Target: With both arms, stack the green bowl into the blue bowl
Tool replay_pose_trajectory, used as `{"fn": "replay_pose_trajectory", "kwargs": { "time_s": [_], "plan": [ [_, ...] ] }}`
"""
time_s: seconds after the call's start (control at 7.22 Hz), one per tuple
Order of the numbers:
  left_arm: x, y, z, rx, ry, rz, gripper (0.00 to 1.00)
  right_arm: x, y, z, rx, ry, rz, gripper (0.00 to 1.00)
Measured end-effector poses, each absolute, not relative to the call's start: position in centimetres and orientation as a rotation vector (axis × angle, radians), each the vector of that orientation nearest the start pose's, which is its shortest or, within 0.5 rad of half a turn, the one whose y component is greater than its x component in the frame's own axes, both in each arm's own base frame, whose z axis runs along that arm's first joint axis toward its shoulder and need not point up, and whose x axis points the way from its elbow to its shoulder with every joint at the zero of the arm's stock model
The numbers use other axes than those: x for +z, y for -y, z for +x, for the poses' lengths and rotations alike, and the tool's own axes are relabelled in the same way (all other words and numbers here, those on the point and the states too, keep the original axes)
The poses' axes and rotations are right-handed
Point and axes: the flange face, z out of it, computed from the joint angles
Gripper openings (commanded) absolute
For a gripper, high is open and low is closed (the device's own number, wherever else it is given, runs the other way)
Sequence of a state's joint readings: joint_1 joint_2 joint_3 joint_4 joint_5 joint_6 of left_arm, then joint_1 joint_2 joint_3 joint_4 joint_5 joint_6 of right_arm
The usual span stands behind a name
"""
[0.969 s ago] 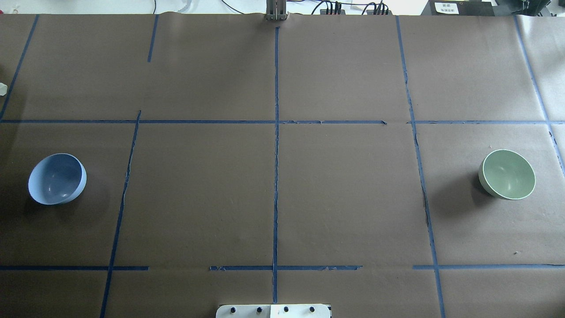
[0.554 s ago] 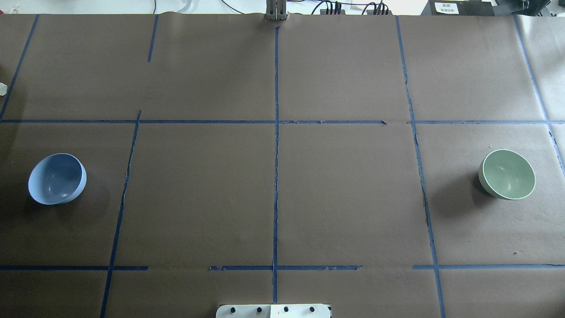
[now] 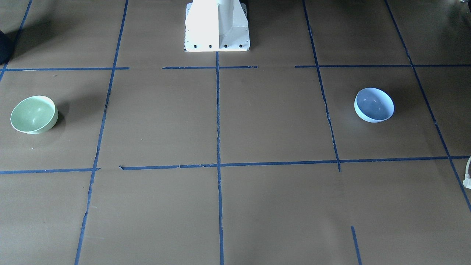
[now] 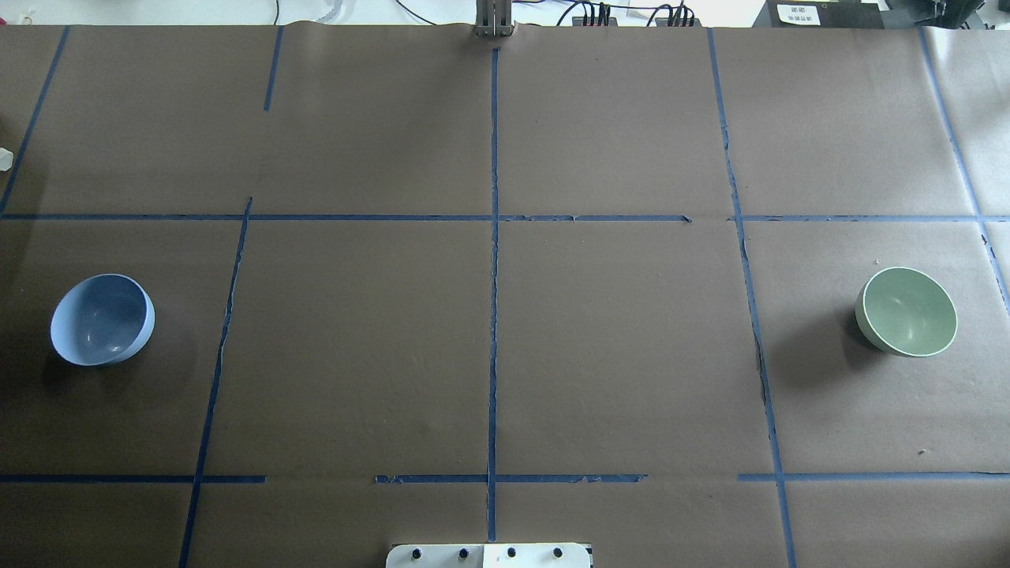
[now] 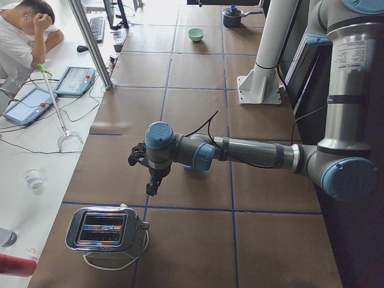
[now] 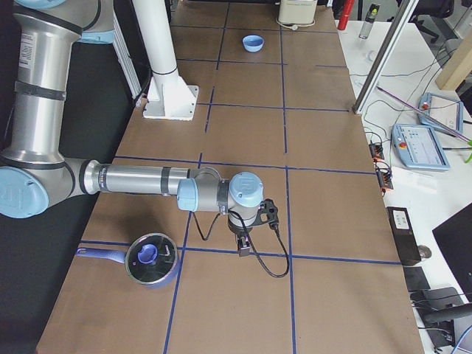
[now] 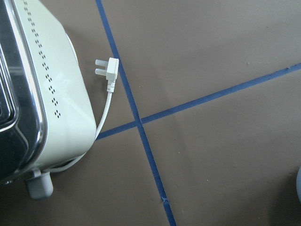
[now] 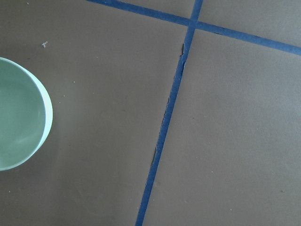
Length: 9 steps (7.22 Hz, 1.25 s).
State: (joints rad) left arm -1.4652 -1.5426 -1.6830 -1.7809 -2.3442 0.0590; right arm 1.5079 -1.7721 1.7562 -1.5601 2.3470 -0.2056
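Observation:
The green bowl [image 4: 907, 312] stands upright at the table's right side; it also shows in the front-facing view [image 3: 34, 114] and at the left edge of the right wrist view [image 8: 19, 122]. The blue bowl [image 4: 102, 319] stands upright at the far left, also seen in the front-facing view [image 3: 374, 105]. The left gripper [image 5: 153, 187] hangs well above the table near the toaster. The right gripper [image 6: 244, 249] hangs low near the green bowl. I cannot tell whether either gripper is open or shut.
A toaster [image 5: 105, 231] with a loose plug [image 7: 107, 70] stands beyond the blue bowl at the left end. A lidded pot [image 6: 151, 259] sits at the right end. The white pedestal [image 3: 217, 25] stands at the robot's side. A person [image 5: 24, 30] sits at a side desk.

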Motion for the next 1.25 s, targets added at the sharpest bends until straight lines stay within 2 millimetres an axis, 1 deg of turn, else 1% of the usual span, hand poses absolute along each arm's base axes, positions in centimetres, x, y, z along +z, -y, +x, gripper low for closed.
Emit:
{"fn": "replay_pose_trajectory", "kwargs": {
  "time_s": [0.14, 0.28, 0.42, 0.69, 0.83, 0.97, 1.11, 1.25],
  "plan": [
    [59.3, 49.3, 2.2, 0.208, -0.822, 0.214, 1.0, 65.7, 41.0, 3.8, -0.253, 0.777, 0.051, 1.0],
    [59.4, 48.0, 5.9, 0.123, -0.853, 0.172, 1.0, 65.6, 41.0, 3.8, -0.253, 0.777, 0.051, 1.0],
    [59.7, 46.3, 9.2, 0.043, -0.865, 0.155, 1.0, 65.7, 41.0, 3.8, -0.253, 0.777, 0.051, 1.0],
    [59.9, 43.4, 15.7, -0.046, -0.871, 0.125, 1.0, 65.7, 41.0, 3.8, -0.253, 0.777, 0.05, 1.0],
    [60.0, 42.3, 18.4, -0.051, -0.866, 0.101, 0.75, 65.7, 41.0, 3.8, -0.253, 0.777, 0.049, 1.0],
    [60.0, 41.4, 20.4, -0.044, -0.864, 0.079, 0.2, 65.8, 41.0, 3.8, -0.252, 0.777, 0.049, 1.0],
    [60.1, 41.0, 21.2, -0.04, -0.861, 0.068, 0.08, 65.9, 41.0, 3.8, -0.251, 0.777, 0.047, 1.0],
    [60.4, 40.8, 21.5, -0.039, -0.857, 0.06, 0.03, 66.0, 40.9, 3.8, -0.25, 0.777, 0.044, 1.0]
  ]
}}
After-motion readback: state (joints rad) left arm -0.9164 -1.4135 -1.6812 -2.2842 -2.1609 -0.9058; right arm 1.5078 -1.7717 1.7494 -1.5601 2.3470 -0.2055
